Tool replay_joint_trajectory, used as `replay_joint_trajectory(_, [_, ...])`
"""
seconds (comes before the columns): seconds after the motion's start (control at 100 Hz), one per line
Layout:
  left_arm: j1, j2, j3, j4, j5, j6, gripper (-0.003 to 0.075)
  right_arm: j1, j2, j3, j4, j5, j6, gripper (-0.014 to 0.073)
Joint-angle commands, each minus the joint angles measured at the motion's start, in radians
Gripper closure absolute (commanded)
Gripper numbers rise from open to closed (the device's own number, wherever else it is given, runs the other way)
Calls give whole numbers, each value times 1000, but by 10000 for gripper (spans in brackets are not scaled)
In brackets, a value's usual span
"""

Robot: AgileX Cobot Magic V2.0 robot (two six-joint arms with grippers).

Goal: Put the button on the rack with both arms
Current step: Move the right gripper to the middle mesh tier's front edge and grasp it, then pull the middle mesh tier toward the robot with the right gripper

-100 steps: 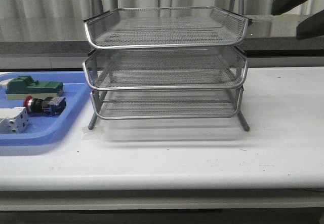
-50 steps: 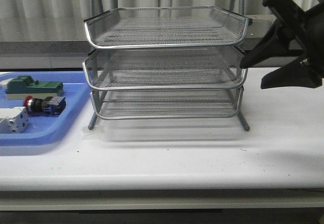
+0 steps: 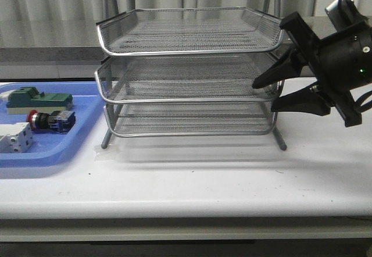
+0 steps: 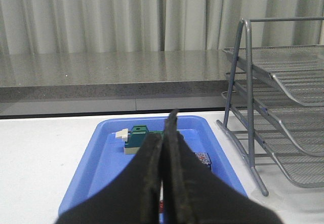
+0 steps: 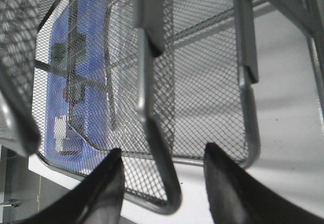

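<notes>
Red-capped button (image 3: 51,119) lies in blue tray (image 3: 52,152) — left gripper (image 4: 164,133) closed, right gripper (image 3: 264,94) spread.

White table (image 3: 192,181), grey speckled stone ledge (image 4: 101,74) behind, pale pleated curtains (image 4: 101,16)

The small red-capped push-button switch with black body and blue rear block (image 3: 51,119) lies on its side, left of the rack. The three-tier silver wire-mesh rack (image 3: 190,74) stands upright on rod legs, trays empty.
</notes>
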Motion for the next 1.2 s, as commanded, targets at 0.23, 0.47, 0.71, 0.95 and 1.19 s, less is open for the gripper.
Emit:
replay_joint_trajectory(0.23, [1,-32,33,-9,-84,-5,741,10,5,-51,33,77,-20,355])
replay_joint_trajectory(0.47, [1,-32,33,-9,-84,-5,741,12,5,-44,5,76,-20,583])
replay_joint_trajectory(0.71, [1,-32,33,-9,-84,-5,741,12,0,10,-78,76,-23,590])
replay_joint_trajectory(0.95, [1,-32,33,-9,-84,-5,741,12,-71,160,-73,78,-106,590])
replay_joint_trajectory(1.19, [1,-32,33,-9,-84,-5,741,12,-224,318,-68,71,-133,590])
